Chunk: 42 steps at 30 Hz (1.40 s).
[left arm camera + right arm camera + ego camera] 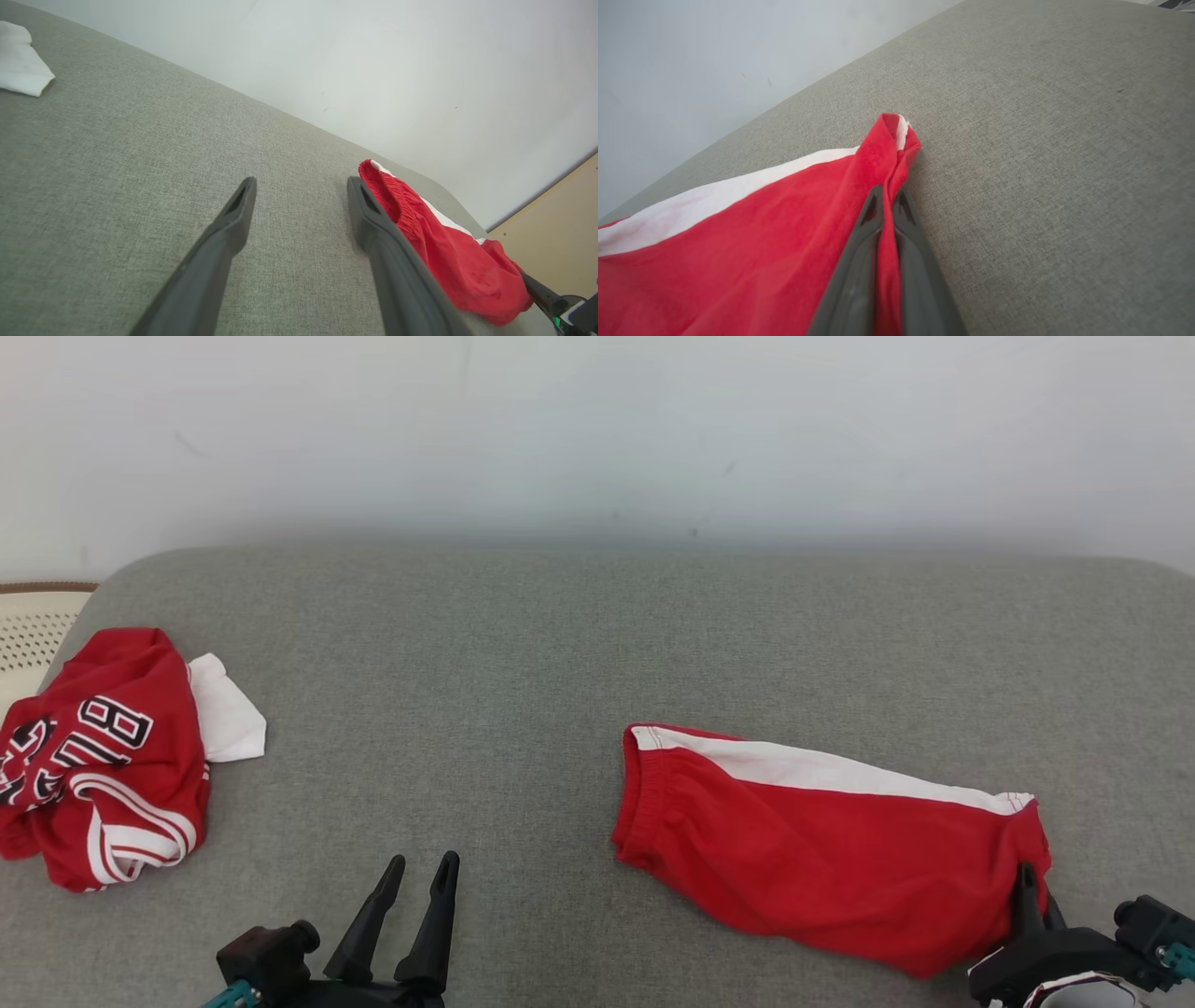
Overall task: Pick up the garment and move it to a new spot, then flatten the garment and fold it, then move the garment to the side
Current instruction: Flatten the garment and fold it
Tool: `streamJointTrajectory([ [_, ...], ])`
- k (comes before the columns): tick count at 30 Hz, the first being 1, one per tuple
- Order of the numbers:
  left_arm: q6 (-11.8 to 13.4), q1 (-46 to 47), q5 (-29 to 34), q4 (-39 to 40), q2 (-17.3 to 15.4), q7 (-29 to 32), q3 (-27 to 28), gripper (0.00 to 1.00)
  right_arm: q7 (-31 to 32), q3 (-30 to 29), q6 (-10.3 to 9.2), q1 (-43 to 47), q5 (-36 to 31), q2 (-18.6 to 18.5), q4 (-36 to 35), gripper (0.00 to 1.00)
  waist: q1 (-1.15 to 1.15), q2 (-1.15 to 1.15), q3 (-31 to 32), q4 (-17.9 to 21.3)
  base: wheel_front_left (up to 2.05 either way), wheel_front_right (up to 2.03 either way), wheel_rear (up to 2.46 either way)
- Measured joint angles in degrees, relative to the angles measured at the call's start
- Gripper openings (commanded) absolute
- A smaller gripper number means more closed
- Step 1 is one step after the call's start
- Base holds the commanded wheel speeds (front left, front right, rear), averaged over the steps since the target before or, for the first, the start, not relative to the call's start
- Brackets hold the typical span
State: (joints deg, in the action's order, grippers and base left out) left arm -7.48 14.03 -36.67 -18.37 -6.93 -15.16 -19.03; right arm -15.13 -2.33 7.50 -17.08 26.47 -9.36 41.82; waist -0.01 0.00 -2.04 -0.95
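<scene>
While your right tool [887, 193] is clenched on a thin pinch of red cloth at the leg-hem end of the garment [822, 840], the rest of that garment lies on the grey cushion [467, 644], right of centre. Its elastic waistband points toward the left tool [423, 861] and its white side stripe runs along the far edge. The left tool hangs released, fingers parted, low over bare cushion and apart from the waistband. Risk (a): the grip looks narrow, so if you lift quickly the weight of the trailing cloth may draw the pinch out from between the fingers and drop the garment in a heap. Risk (b): a lift from one end alone would likely let the garment hang and twist, so it lands bunched and costs you extra flattening. Risk (c): you cannot tell from these views how many layers are pinched, and a single layer could peel away from the rest as it rises. Risk (d): a crumpled red jersey [103, 756] and a white cloth [224, 714] lie at the cushion's left end, and carrying too far leftward could drag the garment onto them. Risk (e): the garment sits toward the cushion's right end, so a shift further right may leave cloth hanging over the edge.
</scene>
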Motion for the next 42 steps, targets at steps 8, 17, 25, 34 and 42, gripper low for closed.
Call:
streamJointTrajectory([
  [8, 0.0, -0.6, 0.0, 0.0, 0.2, 0.0, -0.1, 1.00, 0.0, -2.6, 0.00, -1.2, -1.6, -0.9, 3.8, 1.00, 0.00, 0.00, 0.0, -1.6, 0.00, 0.00, 0.00],
  [17, 0.0, -1.4, 0.0, -0.1, 0.6, 0.0, -0.1, 1.00, 0.0, -5.4, 0.00, -0.7, -6.3, -1.8, 0.4, 1.00, 0.00, 0.00, 0.9, -2.2, 0.00, 0.00, 0.00],
  [25, 0.0, -2.1, 0.0, -0.2, 0.8, 0.0, -1.0, 1.00, 0.0, -4.5, 0.00, -1.3, -7.4, -2.5, 3.8, 1.00, 0.00, 0.00, 1.1, -2.5, 0.00, 0.00, 0.00],
  [34, 0.0, -1.1, 0.1, -0.2, 0.1, 0.0, -2.1, 1.00, 0.0, -6.7, 0.00, -4.9, -8.9, -3.5, 10.5, 1.00, 0.01, 0.00, -0.9, -3.8, 0.00, 0.00, 0.00],
  [42, 0.0, 0.3, 0.2, 0.0, -0.1, 0.0, -2.2, 1.00, -0.5, -9.3, -0.04, -6.9, -8.4, -3.2, 15.1, 0.70, 0.01, 0.00, -3.0, -5.5, 0.00, 0.00, 0.00],
])
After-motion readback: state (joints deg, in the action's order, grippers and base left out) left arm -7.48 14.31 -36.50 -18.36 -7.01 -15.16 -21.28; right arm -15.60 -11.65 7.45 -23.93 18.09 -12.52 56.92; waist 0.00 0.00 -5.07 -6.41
